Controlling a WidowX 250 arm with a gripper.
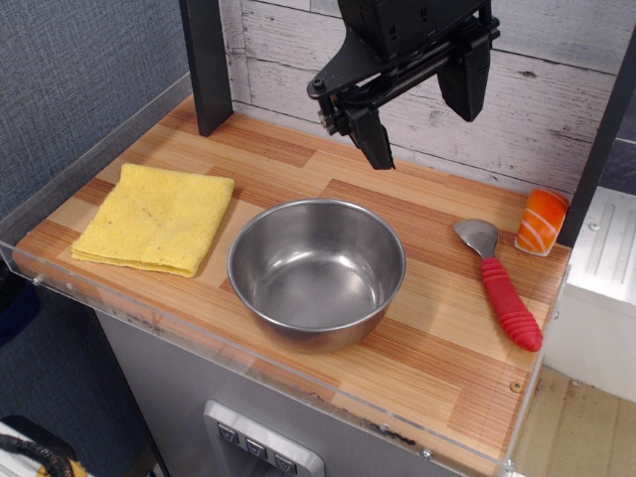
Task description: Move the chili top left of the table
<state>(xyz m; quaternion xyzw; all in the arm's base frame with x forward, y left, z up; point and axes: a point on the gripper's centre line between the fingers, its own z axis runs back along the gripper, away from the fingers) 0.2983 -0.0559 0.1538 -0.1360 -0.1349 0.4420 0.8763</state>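
My gripper hangs high over the back of the table, jaws spread wide, nothing between them. No contact w/ anything yet, so I judge this as the approach step, task barely begun.

The chili lies flat at about 3 o'clock from the steel bowl, near the right edge: silver end pointing to 11, red ribbed handle trailing to 5. Orange-and-white sushi block stands just beside the silver end, at its 2 o'clock, not touching as far as I can tell.

Next, prob.: swing toward 4 o'clock from where I hang, drop over the red handle, turn the jaws across it, close. Then carry it past the bowl to the far-left corner, beyond the yellow cloth.
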